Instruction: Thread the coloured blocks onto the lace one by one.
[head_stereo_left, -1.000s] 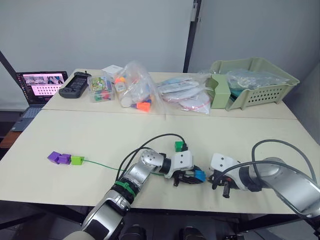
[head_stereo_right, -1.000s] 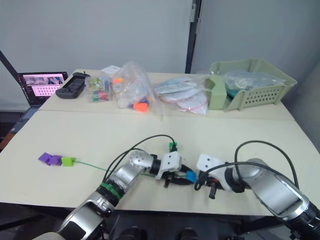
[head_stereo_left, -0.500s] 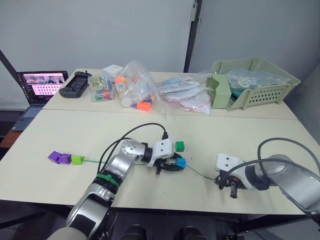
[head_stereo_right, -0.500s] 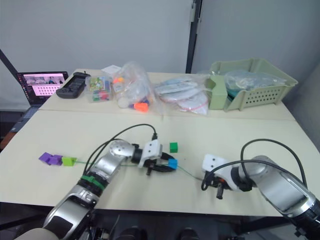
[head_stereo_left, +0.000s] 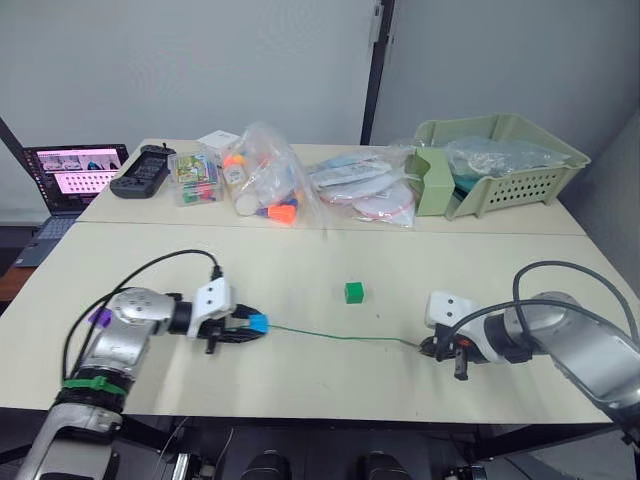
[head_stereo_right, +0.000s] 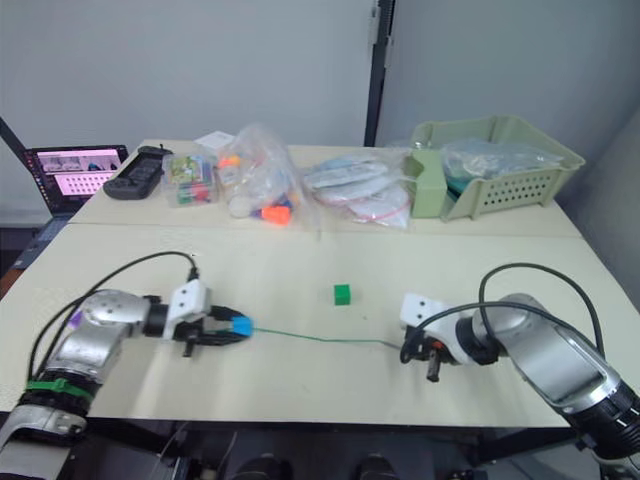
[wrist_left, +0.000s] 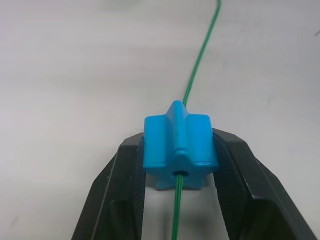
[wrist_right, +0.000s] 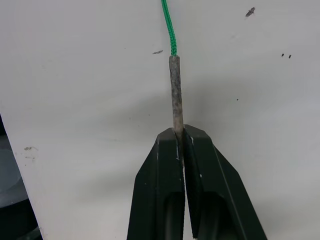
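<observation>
Barely: purple block (head_stereo_left: 99, 317) behind L arm.

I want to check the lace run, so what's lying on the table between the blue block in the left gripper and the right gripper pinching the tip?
In the left eye view, just the green lace on bare table from blue block to right gripper; the dark green block sits beyond it.

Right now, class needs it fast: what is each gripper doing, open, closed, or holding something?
Left gripper: closed on the blue block, which is threaded on the lace.
Right gripper: closed on the lace's grey tip.
</observation>
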